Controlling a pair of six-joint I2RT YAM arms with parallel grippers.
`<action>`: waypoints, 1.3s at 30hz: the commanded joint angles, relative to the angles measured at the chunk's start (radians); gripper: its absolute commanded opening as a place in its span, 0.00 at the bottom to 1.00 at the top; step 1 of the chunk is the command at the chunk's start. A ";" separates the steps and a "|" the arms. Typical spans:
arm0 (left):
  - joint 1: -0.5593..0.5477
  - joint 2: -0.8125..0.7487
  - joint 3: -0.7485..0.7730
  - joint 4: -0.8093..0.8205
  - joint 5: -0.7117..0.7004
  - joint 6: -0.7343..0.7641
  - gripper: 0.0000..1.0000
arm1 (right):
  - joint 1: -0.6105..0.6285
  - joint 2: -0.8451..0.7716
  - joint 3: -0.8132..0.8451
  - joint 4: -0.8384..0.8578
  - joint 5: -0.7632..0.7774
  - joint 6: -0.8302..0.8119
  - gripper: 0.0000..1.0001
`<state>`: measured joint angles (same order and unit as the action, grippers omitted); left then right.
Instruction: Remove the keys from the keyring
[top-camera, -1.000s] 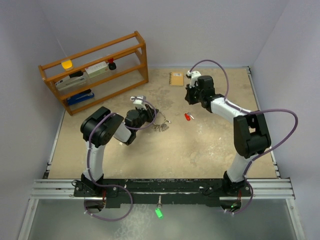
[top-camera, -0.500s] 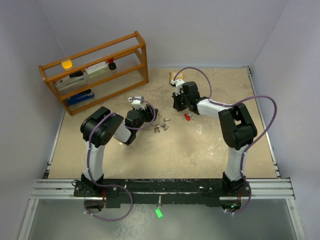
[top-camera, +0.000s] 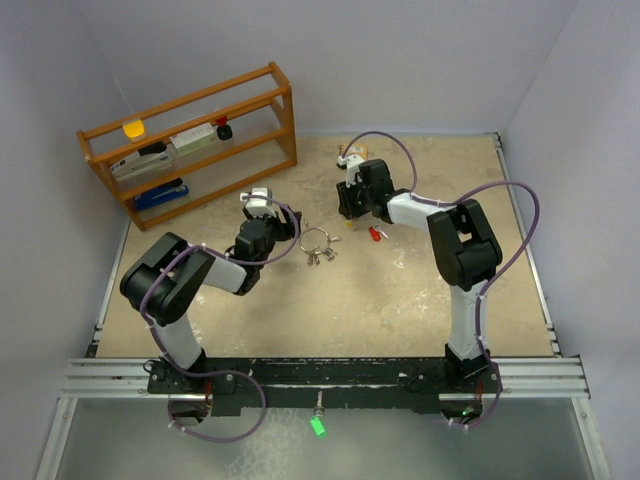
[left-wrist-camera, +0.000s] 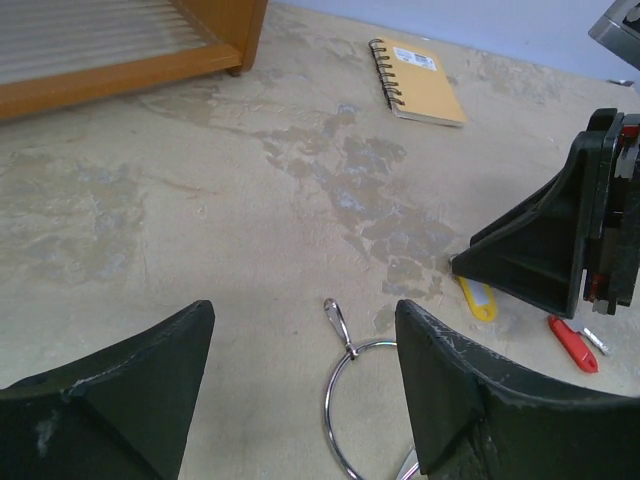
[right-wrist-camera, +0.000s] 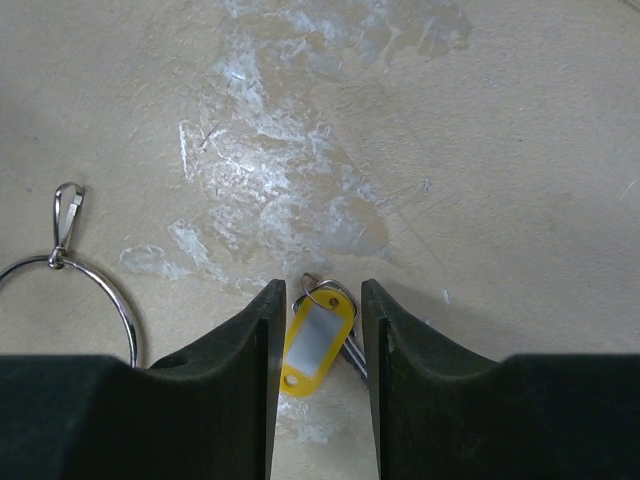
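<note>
Keyring of thin round silver wire (top-camera: 313, 239) lies flat on the mottled beige tabletop (top-camera: 400, 300) near the middle of the scene, with a cluster of small plain silver keys (top-camera: 321, 256) at its near edge and a little silver clasp (left-wrist-camera: 337, 322) at its far edge. The left gripper (left-wrist-camera: 302, 345) sits just to the left of the ring with its two black fingers (left-wrist-camera: 120, 390) spread wide and nothing held between them; in the left wrist view the ring's far arc shows in the gap. Right of the ring and apart from it, the right gripper (right-wrist-camera: 318, 300) points down at the table, jaws parted only a little. They straddle the pale yellow oblong key tag (right-wrist-camera: 316, 342), which lies on the surface with a sliver of silver key showing beside it. Whether the fingers touch the tag's sides cannot be told. A small red-headed key (top-camera: 375, 233) lies loose on the table just right of that gripper, clear of the ring. Farther back rests a small orange spiral-bound notebook (left-wrist-camera: 420, 80), and a wooden slatted shelf rack (top-camera: 190, 140) stands at the far left.
</note>
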<state>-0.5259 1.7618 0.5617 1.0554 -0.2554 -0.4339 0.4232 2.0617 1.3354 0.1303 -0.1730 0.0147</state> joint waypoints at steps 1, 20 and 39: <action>0.003 -0.086 -0.017 -0.078 -0.029 0.049 0.71 | -0.001 -0.012 0.028 0.035 -0.016 0.006 0.39; -0.001 -0.415 -0.002 -0.466 -0.381 0.193 0.75 | -0.001 -0.517 -0.290 0.242 0.248 -0.090 0.44; -0.001 -0.662 -0.104 -0.558 -0.452 0.195 0.78 | -0.034 -1.251 -0.916 0.503 0.754 -0.052 0.76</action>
<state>-0.5259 1.1522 0.4641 0.5110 -0.6857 -0.2649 0.3885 0.8772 0.4404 0.5461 0.4911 -0.0452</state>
